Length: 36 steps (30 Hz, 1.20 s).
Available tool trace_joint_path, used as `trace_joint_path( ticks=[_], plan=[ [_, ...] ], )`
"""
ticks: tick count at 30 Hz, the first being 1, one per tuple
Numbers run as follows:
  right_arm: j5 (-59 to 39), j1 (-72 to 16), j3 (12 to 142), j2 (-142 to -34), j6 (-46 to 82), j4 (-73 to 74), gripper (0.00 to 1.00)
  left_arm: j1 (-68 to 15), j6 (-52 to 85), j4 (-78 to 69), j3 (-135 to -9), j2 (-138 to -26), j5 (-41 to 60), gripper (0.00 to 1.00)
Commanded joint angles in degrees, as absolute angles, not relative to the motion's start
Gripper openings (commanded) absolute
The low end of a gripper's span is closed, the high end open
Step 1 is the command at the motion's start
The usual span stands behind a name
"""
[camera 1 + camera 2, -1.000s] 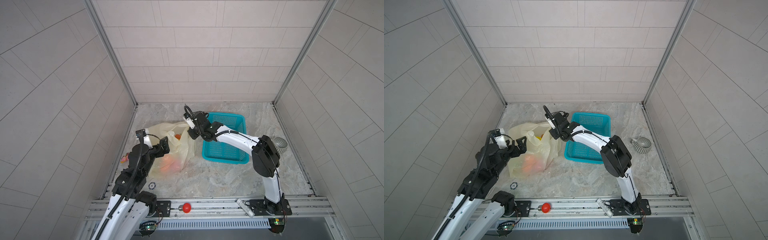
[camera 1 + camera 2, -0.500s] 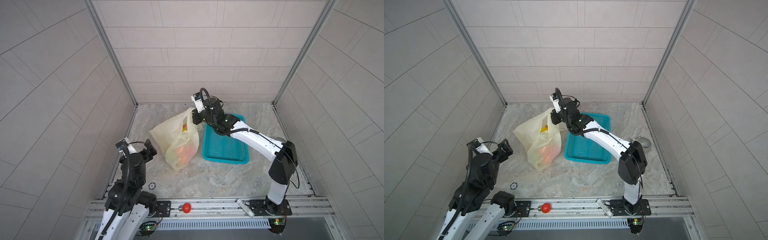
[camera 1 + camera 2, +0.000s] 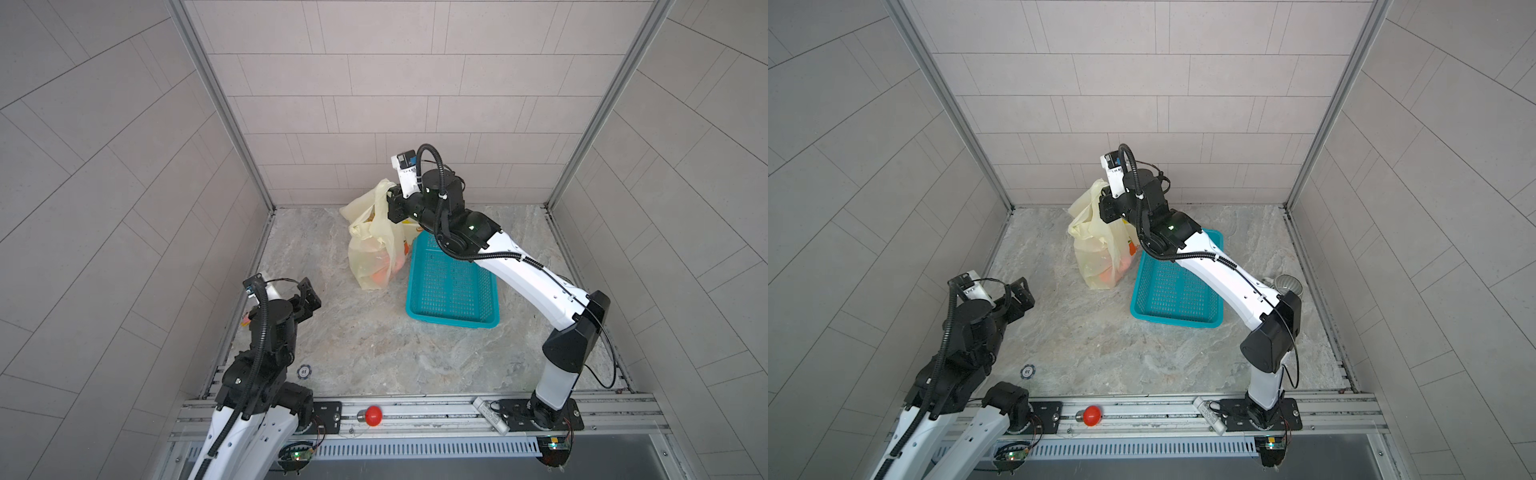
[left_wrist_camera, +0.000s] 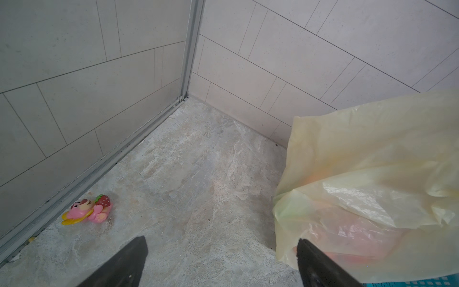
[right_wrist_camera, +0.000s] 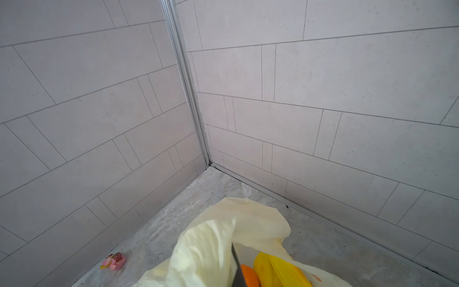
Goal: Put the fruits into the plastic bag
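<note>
Since a second ago the right claw has hoisted the plastic bag from a slump on the table up towards the back wall, while the left claw has let go and drawn back to the near left edge; it now hangs spread wide and empty, well apart from the bag.

Jaws of the right claw are pressed together on the bag's upper film, a handle by the look of it; the fruits sit low inside as an orange glow through the plastic, and the right wrist view shows a banana and an orange one near the open mouth. Whether the bag's bottom has cleared the table I cannot tell; it hangs just beside the teal basket, which looks empty.

Risks, as I judge them:
- only one side seems pinched, so the free side may sag and spill the upper fruits;
- thin, slick film could slide out of the jaws under the load;
- a swing could catch the basket's rim;
- nothing supports the bag from below.
</note>
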State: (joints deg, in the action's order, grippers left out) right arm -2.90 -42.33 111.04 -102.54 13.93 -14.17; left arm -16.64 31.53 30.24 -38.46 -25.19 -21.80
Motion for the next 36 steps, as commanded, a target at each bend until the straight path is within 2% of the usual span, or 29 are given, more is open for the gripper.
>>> trace_joint_path(
  ticks=[1, 5, 9, 15, 16, 17, 18, 19, 22, 23, 24, 30, 33, 36],
  plan=[
    [1.45, -43.5, 109.4, -104.04, 12.07, -18.69, 0.0, -16.7, 31.64, 29.11, -37.6, -26.09, -19.15, 1.0],
    [3.77, -44.02, 109.22, -107.09, 11.67, -22.99, 0.0, -16.56, 31.46, 28.93, -37.76, -27.08, -17.97, 1.0],
    [1.96, -44.12, 107.64, -109.31, 11.08, -25.03, 0.0, -16.57, 31.36, 28.52, -37.63, -27.52, -17.16, 1.0],
    [-0.48, -43.91, 103.42, -107.32, 11.16, -23.66, 0.02, -16.37, 31.22, 27.95, -37.44, -28.44, -16.23, 1.0],
    [-0.87, -43.73, 102.5, -106.25, 11.17, -22.88, 0.07, -16.35, 31.16, 27.95, -37.47, -28.73, -16.25, 1.0],
    [-1.12, -43.61, 101.83, -104.91, 11.19, -22.13, 0.19, -16.35, 31.09, 27.97, -37.53, -28.97, -16.37, 1.0],
    [-1.04, -43.51, 100.77, -103.2, 11.23, -21.32, 0.37, -16.28, 30.92, 28.0, -37.61, -29.24, -16.53, 1.0],
    [-0.6, -43.42, 99.26, -101.21, 11.49, -20.34, 0.5, -16.19, 30.56, 28.16, -37.91, -29.51, -16.91, 1.0],
    [0.96, -43.16, 94.02, -95.06, 11.65, -17.38, 0.79, -15.96, 29.26, 28.89, -38.9, -30.38, -18.71, 1.0],
    [1.69, -43.03, 92.6, -93.26, 11.72, -17.07, 0.97, -15.86, 28.82, 29.07, -39.29, -30.64, -19.49, 1.0],
    [2.46, -42.84, 91.09, -91.16, 11.76, -17.05, 0.99, -15.83, 28.46, 29.33, -39.69, -31.05, -20.55, 1.0],
    [6.14, -39.86, 79.65, -78.03, 12.22, -17.99, 0.99, -15.52, 26.97, 29.76, -41.49, -33.92, -26.39, 1.0],
    [12.94, -36.63, 72.63, -70.94, 12.87, -17.64, 0.99, -15.15, 24.16, 28.52, -42.83, -36.54, -29.25, 1.0],
    [21.08, -29.31, 63.11, -64.51, 16.47, -15.36, 0.99, -13.93, 19.55, 24.39, -43.69, -40.71, -31.58, 1.0]
  ],
)
